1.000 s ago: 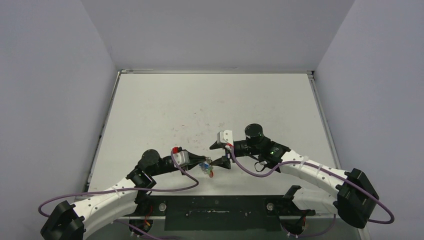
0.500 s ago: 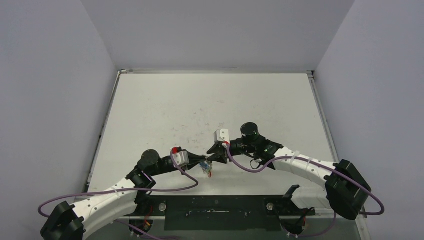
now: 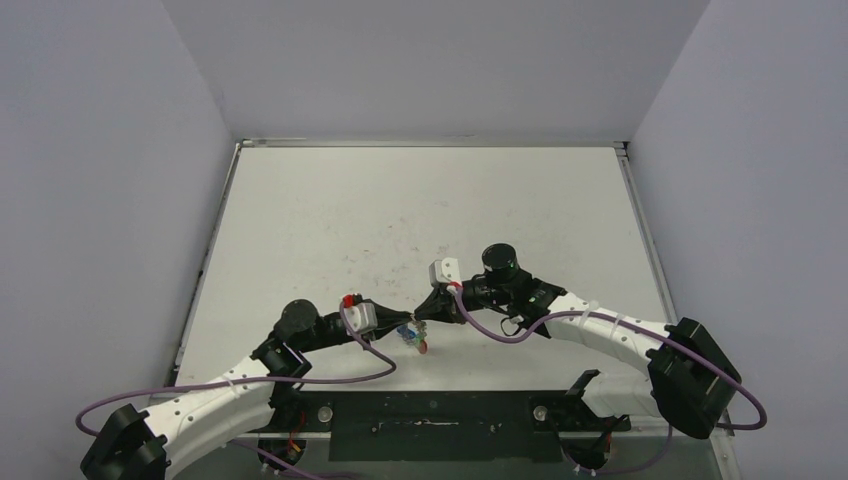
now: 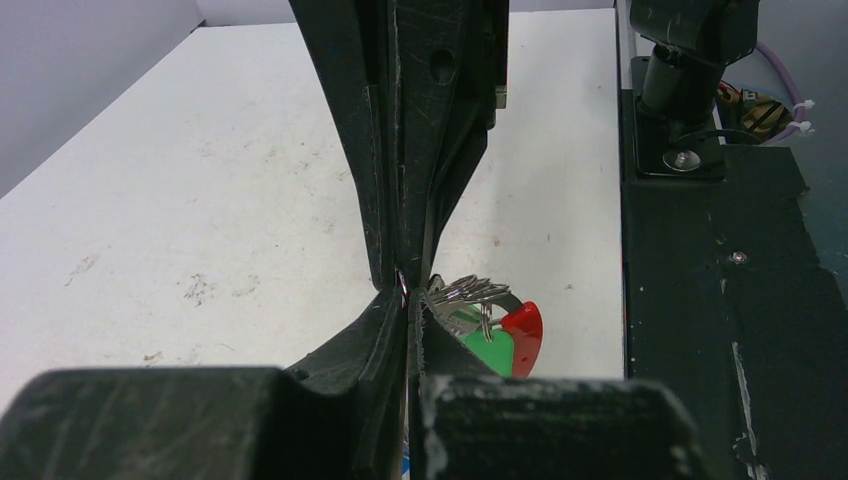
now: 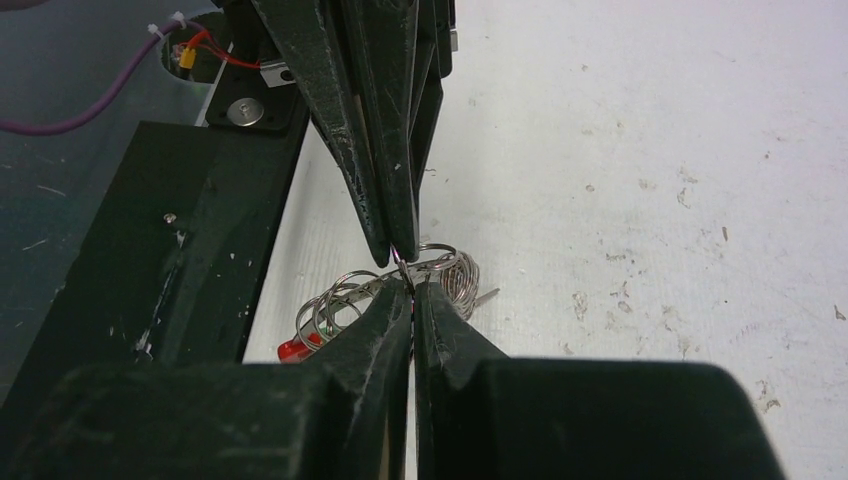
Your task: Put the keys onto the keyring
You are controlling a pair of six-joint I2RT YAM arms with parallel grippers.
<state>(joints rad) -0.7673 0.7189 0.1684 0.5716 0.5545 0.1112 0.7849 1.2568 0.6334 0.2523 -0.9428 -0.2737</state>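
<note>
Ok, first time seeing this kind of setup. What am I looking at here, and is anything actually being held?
This is a robot's left arm and right arm, bolted at the near edge of a white table. The wide picture comes from a fixed camera above and behind them. The other two come from a camera on each wrist, looking along its own fingers. The left end effector and right end effector meet tip to tip, both shut. Each seems to pinch the wire of the keyring, a silvery coil with a red-headed key by it. A green-headed key shows among the coils.

Scuffed white table (image 3: 420, 200), pale grey walls (image 3: 100, 200), black plate (image 3: 440, 425) at near edge
</note>
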